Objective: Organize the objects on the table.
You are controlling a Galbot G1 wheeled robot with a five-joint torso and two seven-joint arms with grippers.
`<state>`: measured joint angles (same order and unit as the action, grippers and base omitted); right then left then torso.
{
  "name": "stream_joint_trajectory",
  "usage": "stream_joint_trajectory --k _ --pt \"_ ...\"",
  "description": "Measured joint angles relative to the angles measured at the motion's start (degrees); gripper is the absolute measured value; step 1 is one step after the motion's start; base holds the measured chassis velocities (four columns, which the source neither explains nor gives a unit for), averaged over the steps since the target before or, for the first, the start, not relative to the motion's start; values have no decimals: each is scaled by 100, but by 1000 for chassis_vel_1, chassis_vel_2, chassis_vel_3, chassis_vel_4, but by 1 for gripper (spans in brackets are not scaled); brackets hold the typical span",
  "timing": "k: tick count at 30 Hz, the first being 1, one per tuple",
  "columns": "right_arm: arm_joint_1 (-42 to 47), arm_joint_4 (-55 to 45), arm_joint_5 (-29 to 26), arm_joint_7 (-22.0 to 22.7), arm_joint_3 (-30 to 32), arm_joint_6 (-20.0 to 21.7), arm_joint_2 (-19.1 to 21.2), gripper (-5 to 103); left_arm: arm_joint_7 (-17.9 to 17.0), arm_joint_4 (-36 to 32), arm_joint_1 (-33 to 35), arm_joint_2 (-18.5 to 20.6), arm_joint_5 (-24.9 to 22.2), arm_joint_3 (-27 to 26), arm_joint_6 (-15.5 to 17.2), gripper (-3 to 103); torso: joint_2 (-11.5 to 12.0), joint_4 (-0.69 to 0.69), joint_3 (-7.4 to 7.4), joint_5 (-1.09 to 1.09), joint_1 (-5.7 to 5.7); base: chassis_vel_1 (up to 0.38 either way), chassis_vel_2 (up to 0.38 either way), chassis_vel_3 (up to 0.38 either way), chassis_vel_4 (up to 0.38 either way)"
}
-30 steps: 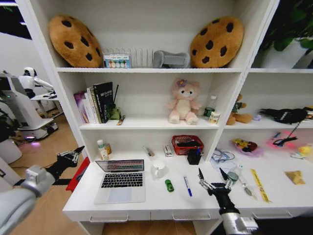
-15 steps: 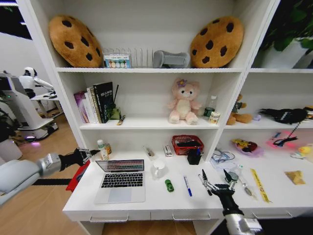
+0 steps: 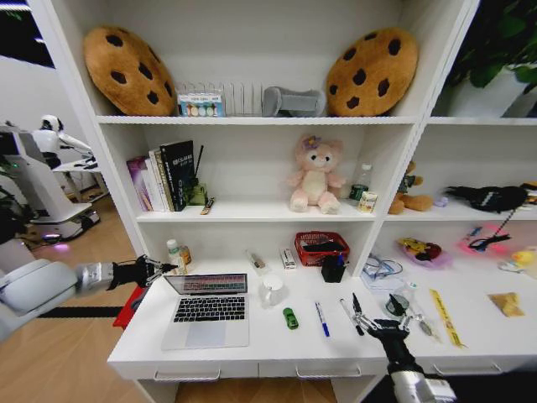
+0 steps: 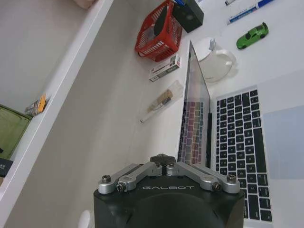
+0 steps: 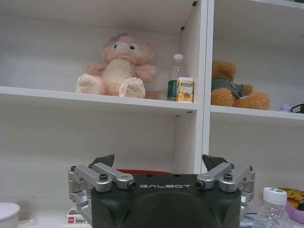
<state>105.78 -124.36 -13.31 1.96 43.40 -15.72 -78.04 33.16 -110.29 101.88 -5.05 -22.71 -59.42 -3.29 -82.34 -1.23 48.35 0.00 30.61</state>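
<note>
The silver laptop stands open at the left of the white table, and the left wrist view shows its screen edge-on. My left gripper is shut and empty, level with the screen's upper left corner. To the laptop's right lie a tiny green toy car, a blue pen and a black-and-white marker. My right gripper hovers open just right of the marker. A small green-capped jar sits just beyond it.
A white mug, a red basket and a black holder stand behind the small items. Small bottles stand by the shelf wall near the left gripper. A yellow ruler lies right of the right gripper. Shelves rise behind the table.
My left arm has swung right, from beside the table's left end to the laptop screen's corner. The right gripper has shifted slightly right, near the jar.
</note>
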Motion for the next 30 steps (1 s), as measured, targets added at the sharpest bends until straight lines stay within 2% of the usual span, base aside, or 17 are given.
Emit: stream_joint_trajectory --k 9,16,22,30 --pt "20 43 70 -10 -57 -42 -68 100 -65 66 10 34 172 20 1 0 0 0 0 0 0 0 0 0 0" --pt "52 140 133 -56 -91 -128 -200 100 -171 99 76 232 225 41 73 0 0 -1 0 0 0 0 0 0 0" --pt "49 203 69 -69 3 -182 -204 100 -222 192 192 444 323 42 241 0 0 -1 0 0 0 0 0 0 0" --pt "76 244 33 -108 89 -284 -282 100 -374 147 224 319 664 151 488 0 0 1 0 -1 0 0 0 0 0"
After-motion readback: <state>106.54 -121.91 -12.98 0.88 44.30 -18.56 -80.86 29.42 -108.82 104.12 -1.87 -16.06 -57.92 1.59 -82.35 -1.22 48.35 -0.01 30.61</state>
